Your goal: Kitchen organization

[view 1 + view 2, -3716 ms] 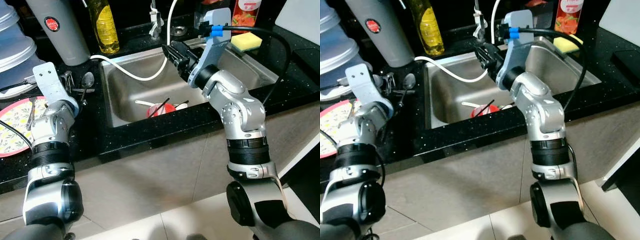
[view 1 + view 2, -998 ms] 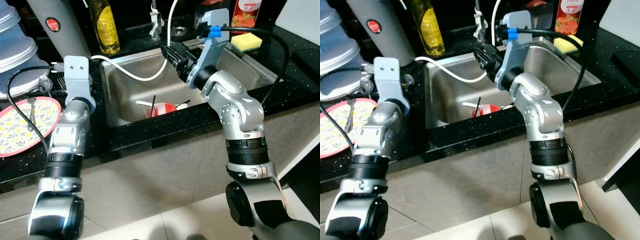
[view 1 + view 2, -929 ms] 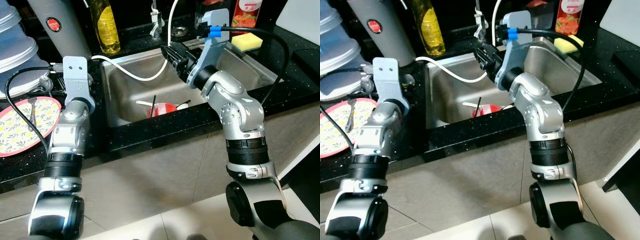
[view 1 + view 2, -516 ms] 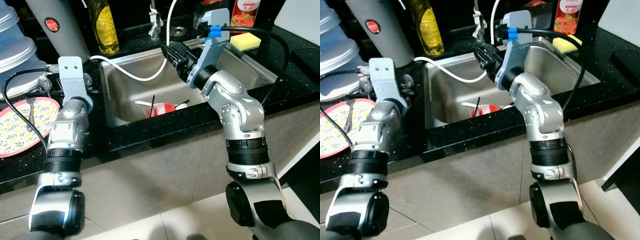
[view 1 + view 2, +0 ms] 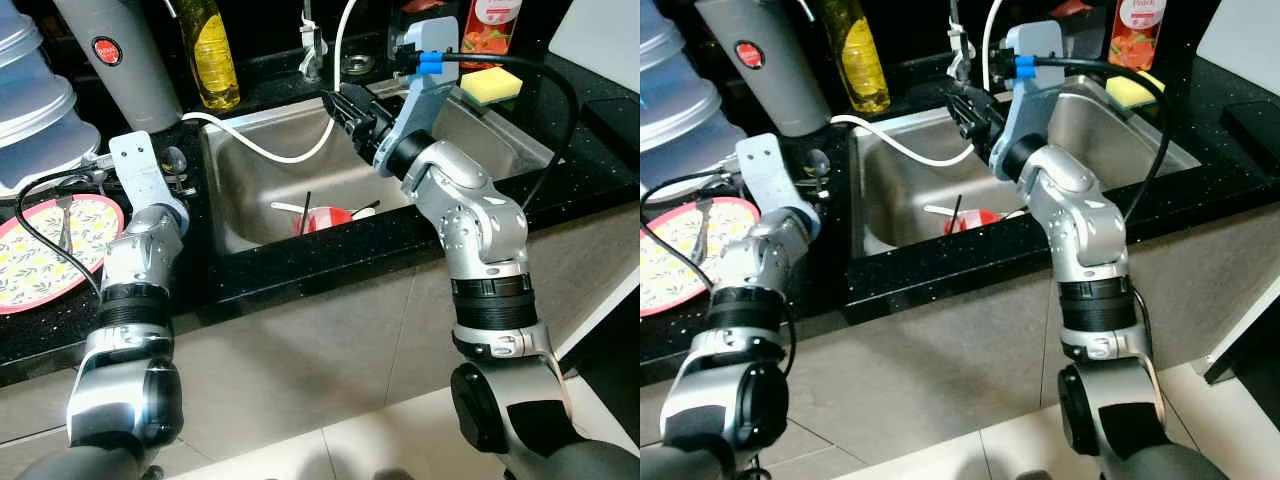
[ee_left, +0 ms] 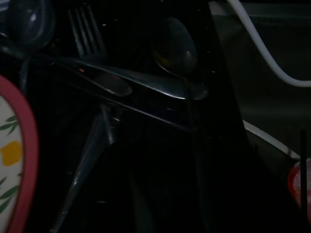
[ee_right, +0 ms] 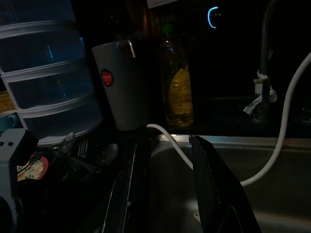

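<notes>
The cutlery pile [image 6: 121, 85] (spoons and a fork) lies on the black counter [image 5: 190, 270] between the patterned plate [image 5: 40, 255] and the sink [image 5: 260, 200], directly ahead of the nearer left gripper [image 5: 165, 180], finger state indeterminate, while the right gripper [image 7: 167, 194] hangs open and empty above the sink.

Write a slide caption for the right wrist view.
Open right gripper over steel sink, facing grey jug and yellow oil bottle.
</notes>
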